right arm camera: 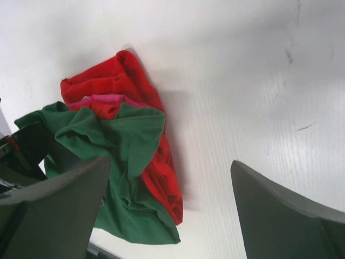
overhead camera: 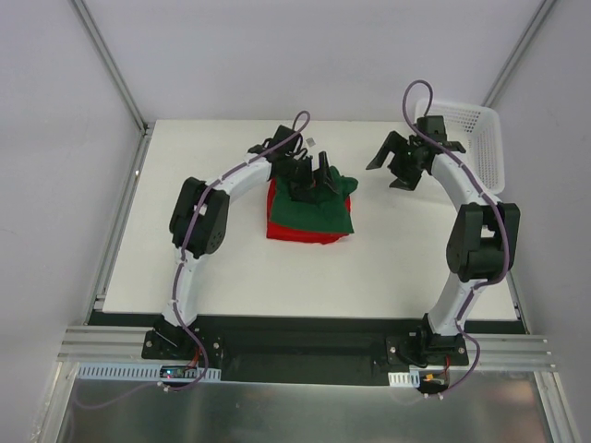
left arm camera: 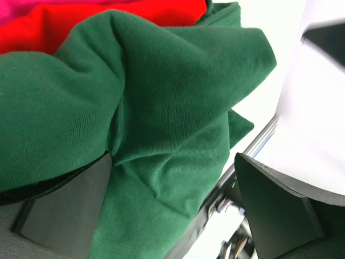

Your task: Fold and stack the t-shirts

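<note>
Green t-shirt bunched between our left gripper's wide-spread fingers — on the red t-shirt, our right gripper splayed, holding nothing — white table, white basket far right.

Robot lab cell, white walls, aluminium rail, white table

Left tool, right tool: jaws wide.

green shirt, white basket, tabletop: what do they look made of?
Green t-shirt: matte knit, fine ribs and soft folds visible; likely cotton jersey.
Basket: white lattice walls, looks like moulded plastic.
Table: white, smooth with faint parallel lines and scuffs; laminate or plastic sheet, cannot tell which.
</note>
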